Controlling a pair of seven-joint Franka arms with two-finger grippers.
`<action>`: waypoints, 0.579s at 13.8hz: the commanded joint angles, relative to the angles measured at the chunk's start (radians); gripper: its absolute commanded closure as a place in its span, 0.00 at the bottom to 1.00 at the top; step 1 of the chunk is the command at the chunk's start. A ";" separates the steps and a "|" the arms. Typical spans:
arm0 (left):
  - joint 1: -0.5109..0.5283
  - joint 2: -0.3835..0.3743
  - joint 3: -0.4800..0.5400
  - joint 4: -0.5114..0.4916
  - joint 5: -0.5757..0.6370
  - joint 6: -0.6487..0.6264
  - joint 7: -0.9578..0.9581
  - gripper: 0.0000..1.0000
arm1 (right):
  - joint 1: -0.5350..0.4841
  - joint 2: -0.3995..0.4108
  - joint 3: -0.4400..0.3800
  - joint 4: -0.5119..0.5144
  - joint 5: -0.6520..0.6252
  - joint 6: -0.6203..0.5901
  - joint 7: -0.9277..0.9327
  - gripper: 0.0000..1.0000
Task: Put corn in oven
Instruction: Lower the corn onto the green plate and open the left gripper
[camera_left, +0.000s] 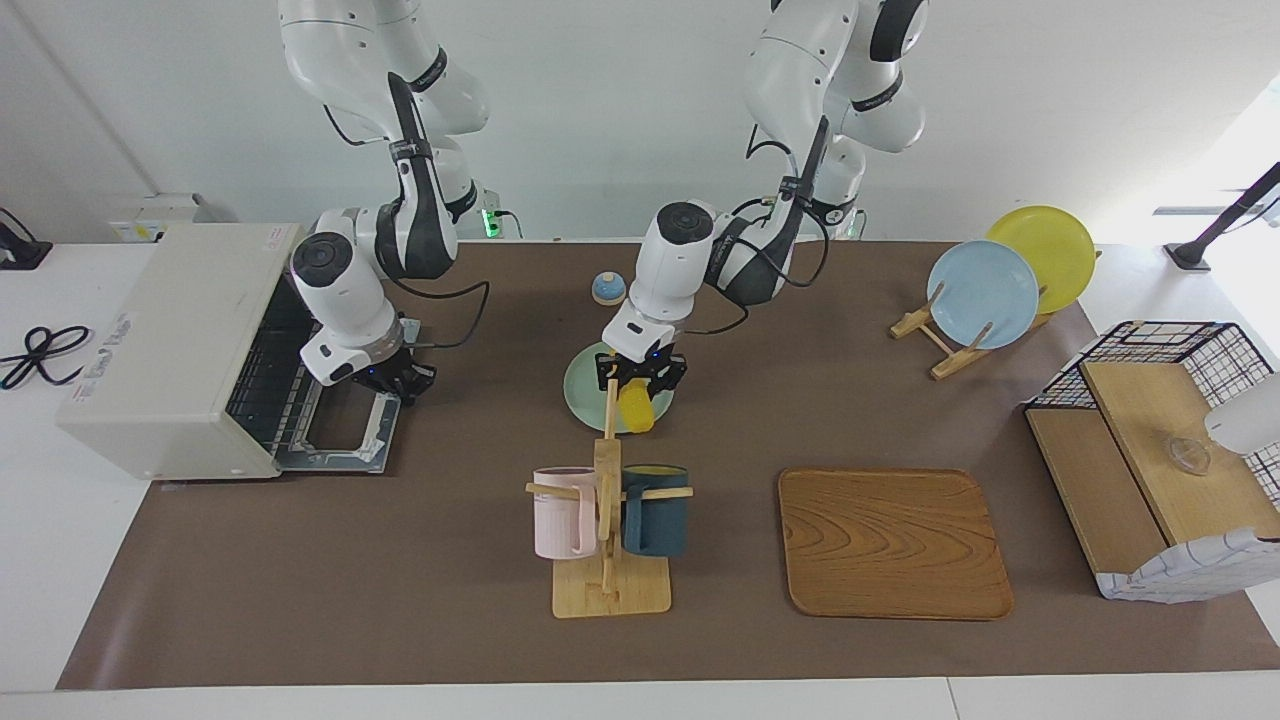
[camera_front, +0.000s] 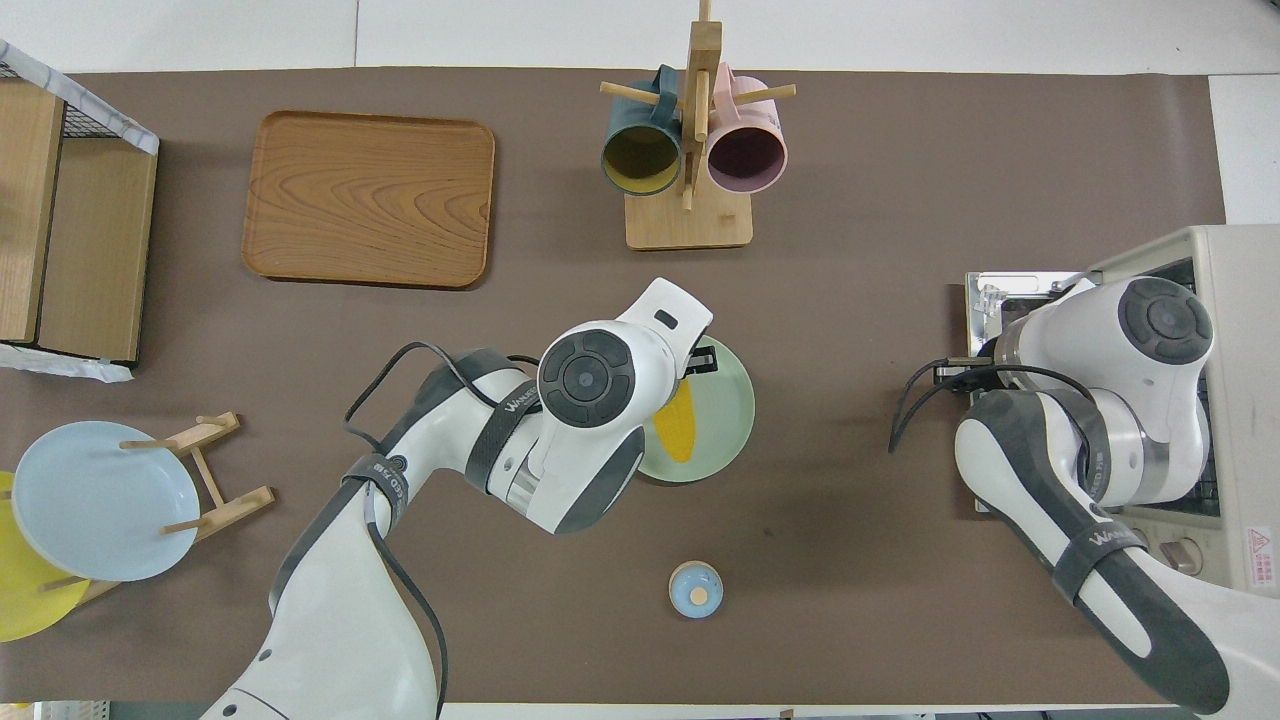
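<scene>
So far the grasp looks done and the carry is under way: toward the right arm's end of the counter (camera_left: 300, 560), the oven (camera_left: 170, 350) stands with its door dropped open, and the right gripper (camera_left: 400, 380) waits over that door, whether its fingers are parted I cannot tell. Toward the middle, the left gripper (camera_left: 640, 375) has its fingers clenched on the corn (camera_left: 634, 410), raised over the green plate (camera_left: 585, 395). What is left, I judge, is lowering it onto the plate and letting go.
</scene>
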 joint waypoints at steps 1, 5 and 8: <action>-0.021 0.008 0.017 -0.008 -0.002 0.053 -0.002 1.00 | -0.002 -0.005 -0.019 0.002 0.002 0.003 -0.003 1.00; -0.021 0.006 0.017 -0.015 -0.002 0.054 0.007 0.61 | -0.002 -0.007 -0.019 -0.004 0.043 0.010 -0.006 1.00; -0.021 0.005 0.017 -0.023 -0.002 0.056 0.015 0.45 | 0.022 -0.008 -0.019 -0.005 0.073 0.010 -0.006 1.00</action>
